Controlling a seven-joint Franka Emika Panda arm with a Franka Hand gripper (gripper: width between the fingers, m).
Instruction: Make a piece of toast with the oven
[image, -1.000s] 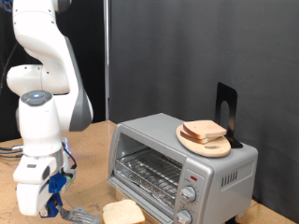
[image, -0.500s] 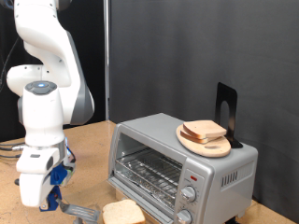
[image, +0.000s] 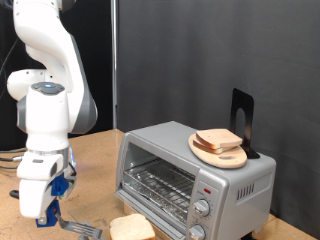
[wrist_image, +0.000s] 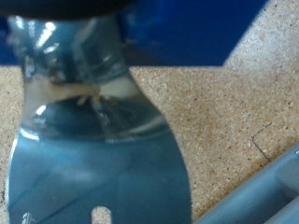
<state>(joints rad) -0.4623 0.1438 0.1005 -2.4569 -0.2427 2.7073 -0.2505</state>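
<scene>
The hand (image: 48, 212), pinching a shiny slotted metal spatula (wrist_image: 98, 159), hung low at the exterior view's left; the pale square toast slice (image: 132, 228) lay rightward on the open glass door of the silver toaster oven (image: 195, 170).

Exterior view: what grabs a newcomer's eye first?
The big white arm at the exterior view's left, its gripper low over the wooden table, a metal spatula filling the wrist view. Then the silver toaster oven at right, stacked bread slices on top, and the piece of toast on its open glass door.
</scene>
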